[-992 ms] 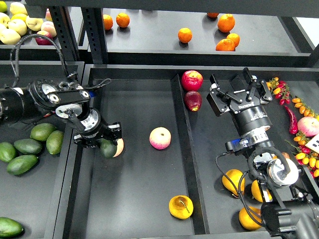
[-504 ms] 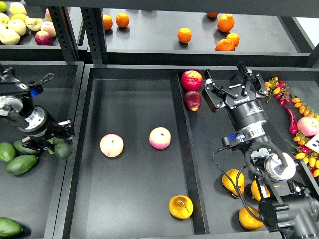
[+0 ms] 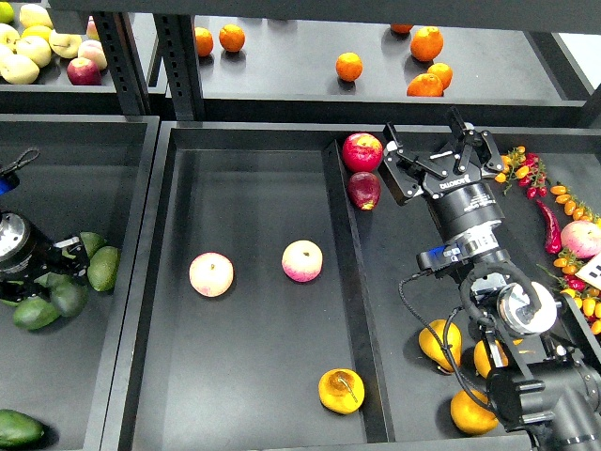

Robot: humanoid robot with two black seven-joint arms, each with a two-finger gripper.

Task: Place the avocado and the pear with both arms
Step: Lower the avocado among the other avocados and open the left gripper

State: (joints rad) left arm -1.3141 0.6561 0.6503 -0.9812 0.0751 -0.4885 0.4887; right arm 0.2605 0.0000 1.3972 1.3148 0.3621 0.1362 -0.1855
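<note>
My left gripper is at the far left, over the left tray, shut on the dark green avocado. It holds the avocado low among the lighter green fruits. The orange-yellow pear, with its stem in a dimple, lies near the front right corner of the middle tray. My right gripper is open and empty over the back of the right tray, far behind the pear, with its fingers spread wide.
Two pink-cream peaches lie in the middle tray. Two red apples sit left of my right gripper. Yellow-orange fruits lie by my right arm. Chillies are at far right, and oranges are on the back shelf.
My left arm has carried the avocado leftward from the middle tray into the left tray, uncovering a peach. My right gripper has shifted slightly back and stays open.
</note>
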